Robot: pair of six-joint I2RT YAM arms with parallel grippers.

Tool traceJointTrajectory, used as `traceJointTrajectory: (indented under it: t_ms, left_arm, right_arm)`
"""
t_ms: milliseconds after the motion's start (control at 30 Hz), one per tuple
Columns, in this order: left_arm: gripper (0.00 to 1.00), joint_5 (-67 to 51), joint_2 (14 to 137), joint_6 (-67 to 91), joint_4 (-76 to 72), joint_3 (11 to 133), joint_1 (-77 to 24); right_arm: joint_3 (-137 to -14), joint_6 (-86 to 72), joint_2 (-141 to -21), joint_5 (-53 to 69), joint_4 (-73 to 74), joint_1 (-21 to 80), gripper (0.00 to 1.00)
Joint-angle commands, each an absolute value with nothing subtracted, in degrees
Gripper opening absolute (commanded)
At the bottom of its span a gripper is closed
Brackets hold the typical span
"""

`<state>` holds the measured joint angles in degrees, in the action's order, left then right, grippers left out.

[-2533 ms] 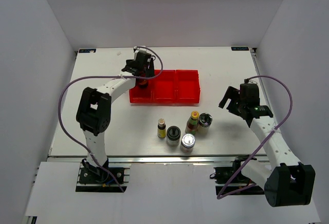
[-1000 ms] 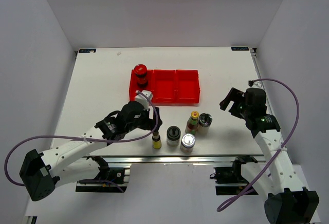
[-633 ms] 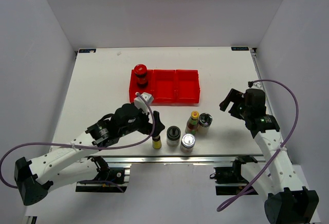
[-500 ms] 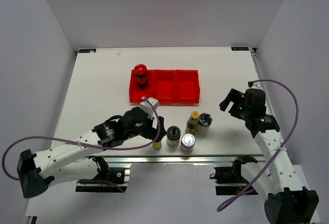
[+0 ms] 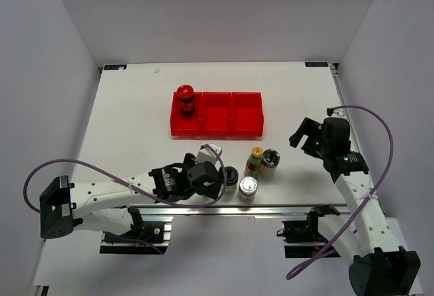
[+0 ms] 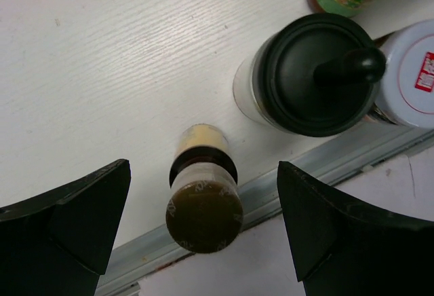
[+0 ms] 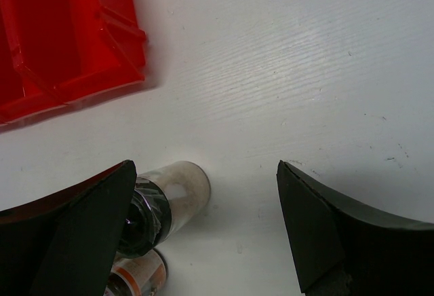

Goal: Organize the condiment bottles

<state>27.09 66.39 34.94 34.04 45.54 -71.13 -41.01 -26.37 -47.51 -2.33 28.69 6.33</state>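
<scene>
My left gripper (image 5: 207, 180) is open and hangs over the thin yellow-labelled bottle (image 6: 204, 204), whose brown cap stands between the fingers (image 6: 81, 221) in the left wrist view; the gripper hides it in the top view. The black-lidded jar (image 5: 230, 174) stands just right of it and also shows in the left wrist view (image 6: 312, 75). Further right are the silver-lidded jar (image 5: 247, 187), the yellow-capped bottle (image 5: 255, 159) and the dark-metallic-lidded jar (image 5: 270, 161). The red-lidded jar (image 5: 185, 99) stands in the left bin. My right gripper (image 5: 307, 133) is open and empty, right of the jars.
Three joined red bins (image 5: 234, 115) sit at mid-table; the middle and right ones hold nothing. The bottles stand close to the table's front edge and its metal rail (image 6: 325, 167). The right wrist view shows a bin corner (image 7: 61, 38) and the dark-lidded jar (image 7: 163, 204).
My left arm has left the red-lidded jar in the left bin, swung back to the front edge and come over the thin bottle. The right arm has barely moved.
</scene>
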Motion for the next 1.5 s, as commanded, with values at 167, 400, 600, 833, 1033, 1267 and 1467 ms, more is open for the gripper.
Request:
traceJointTrajectory:
  t_ms: [167,400,600,833,1033,1267,1467]
  left_arm:
    - [0.97,32.8,69.1,36.6,26.0,42.1,-71.6]
    - [0.74,33.2,71.5,38.6,27.8,42.5,-71.6]
    - [0.50,33.6,69.7,38.8,29.0,42.0,-71.6]
    - [0.43,38.2,68.6,39.2,30.3,45.2,-71.6]
    - [0.37,37.8,70.7,35.0,28.4,53.1,-62.2]
    - [0.40,34.6,75.7,22.0,18.7,63.0,-53.9]
    - [0.40,26.0,87.1,16.2,11.4,76.2,-44.5]
  right_arm:
    - [-40.6,-25.5,-46.8,-1.3,27.7,6.1,0.89]
    - [-40.6,-25.5,-46.8,-1.3,27.8,6.1,0.89]
    - [-40.6,-25.5,-46.8,-1.7,27.8,6.1,0.89]
    - [-40.6,-25.5,-46.9,-1.8,27.8,6.1,0.89]
    - [-40.9,-25.4,-47.2,-1.7,28.0,6.2,0.89]
    - [-41.0,-25.4,-47.5,-0.5,27.6,6.2,0.89]
    - [-41.7,-25.4,-49.7,-1.8,27.9,6.1,0.89]
